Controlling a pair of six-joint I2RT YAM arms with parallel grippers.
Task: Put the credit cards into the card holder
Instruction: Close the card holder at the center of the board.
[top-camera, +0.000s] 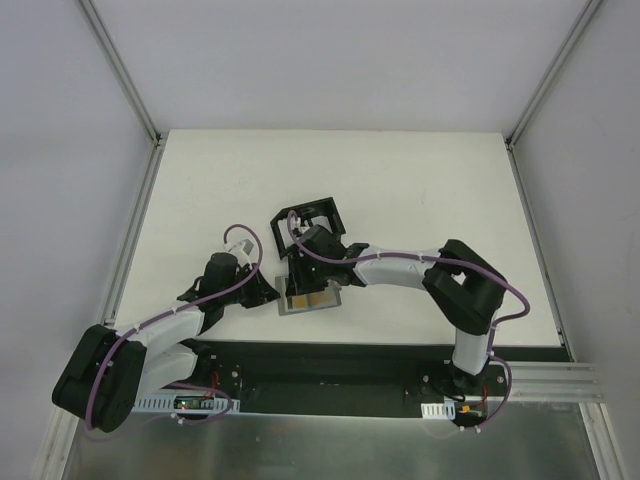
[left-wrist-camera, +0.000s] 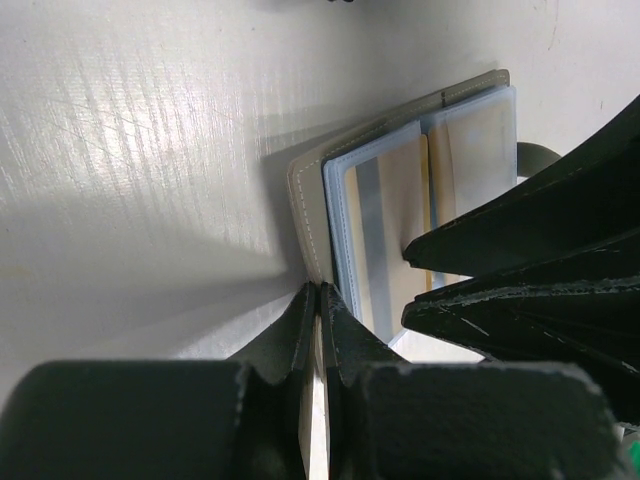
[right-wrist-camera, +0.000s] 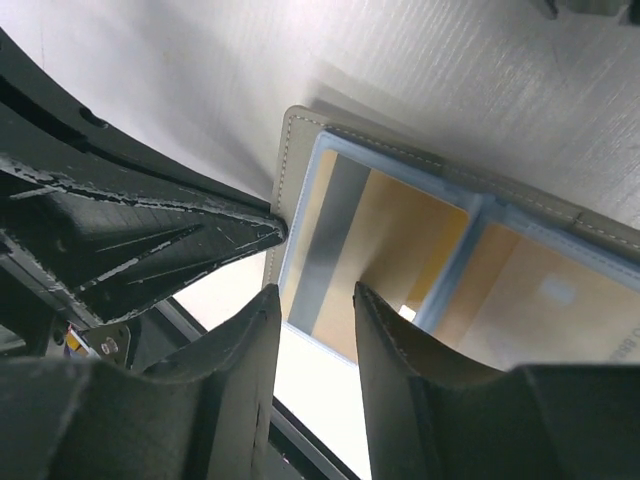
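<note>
The card holder (top-camera: 308, 301), a grey stitched wallet, lies open on the white table (top-camera: 420, 190), showing pale blue sleeves (right-wrist-camera: 305, 200). Gold-yellow cards (right-wrist-camera: 400, 240) fill both visible sleeves; their print is too blurred to read. From above, my right wrist hides its far edge. My left gripper (left-wrist-camera: 318, 290) has its jaws pressed together at the holder's grey edge. My right gripper (right-wrist-camera: 315, 292) has its jaws standing apart just above the holder.
</note>
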